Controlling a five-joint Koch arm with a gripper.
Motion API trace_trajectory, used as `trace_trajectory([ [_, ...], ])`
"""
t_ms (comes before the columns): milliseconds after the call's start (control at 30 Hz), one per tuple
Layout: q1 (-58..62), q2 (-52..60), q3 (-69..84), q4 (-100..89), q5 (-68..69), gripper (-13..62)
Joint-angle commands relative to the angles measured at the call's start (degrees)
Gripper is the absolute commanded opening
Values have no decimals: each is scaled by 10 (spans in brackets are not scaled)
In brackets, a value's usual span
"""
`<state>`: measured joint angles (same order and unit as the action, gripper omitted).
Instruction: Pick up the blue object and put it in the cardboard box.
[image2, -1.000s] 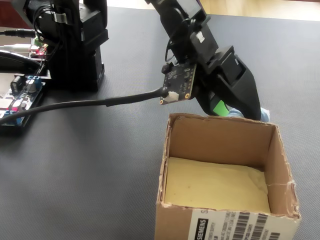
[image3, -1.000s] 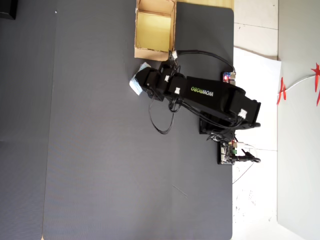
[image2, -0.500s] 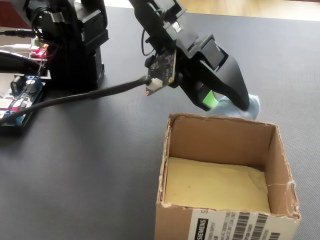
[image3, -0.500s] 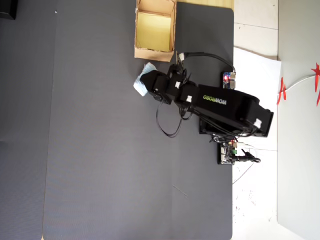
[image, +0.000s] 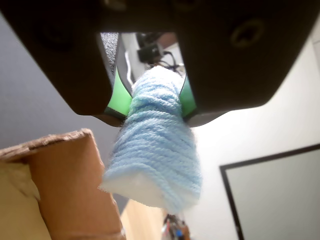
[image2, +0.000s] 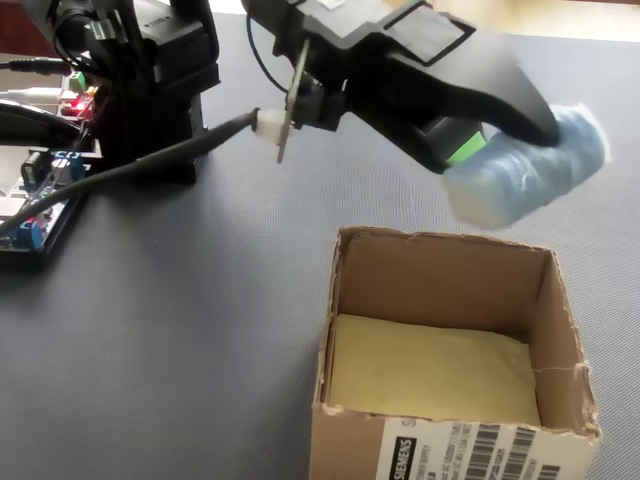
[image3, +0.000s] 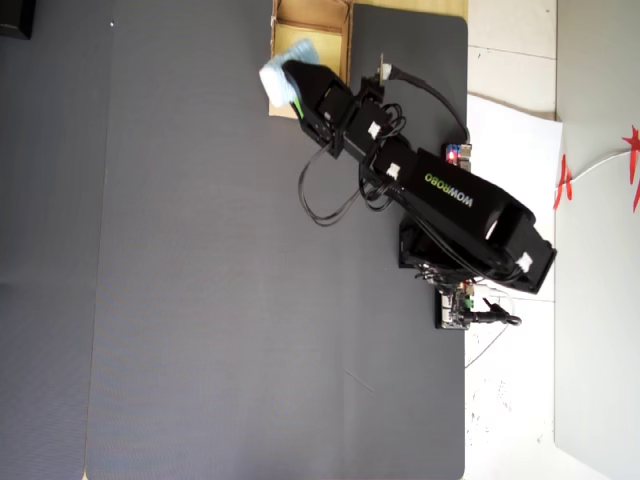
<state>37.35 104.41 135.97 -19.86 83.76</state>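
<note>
Blue object (image2: 527, 168) is clamped in the gripper (image2: 500, 150), off the worktop (image2: 180, 300), hanging in the air at the far rim of the cardboard box (image2: 450, 350). Wrist view: the lump (image: 155, 145) sits between the green pads (image: 119, 97), its lower end sticking out past the fingertips, box wall (image: 65, 185) just beside and below it. Overhead: blue object (image3: 283, 80) overlaps the box's left wall (image3: 275, 30), partly over the opening.

Arm pose: stretched from the base (image2: 150, 90) toward the box, gripper (image3: 290, 85) leading, wrist roughly level in the fixed view, with the forearm (image3: 440, 190) running diagonally in the overhead view.

Box is open-topped, yellowish floor bare, flaps short, no obstruction over the opening. Dark mat around it is open on the left side in overhead.

Nearby: black cable (image2: 150, 165) trailing from the wrist board across the mat, electronics board (image2: 35, 200) at the left edge of the fixed view, white sheet (image3: 510, 150) beside the mat.
</note>
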Motion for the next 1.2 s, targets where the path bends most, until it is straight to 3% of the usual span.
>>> trace_trajectory([
  [0,25,8,-58,-8,-8,-48],
  [267,83,-11,-52,134,-16,-43],
  [433,85,-18,-77,146,-15,177],
  [500,86,-20,-86,142,-11,221],
  [900,98,-23,-102,105,23,308],
  [1167,71,14,-65,57,62,308],
])
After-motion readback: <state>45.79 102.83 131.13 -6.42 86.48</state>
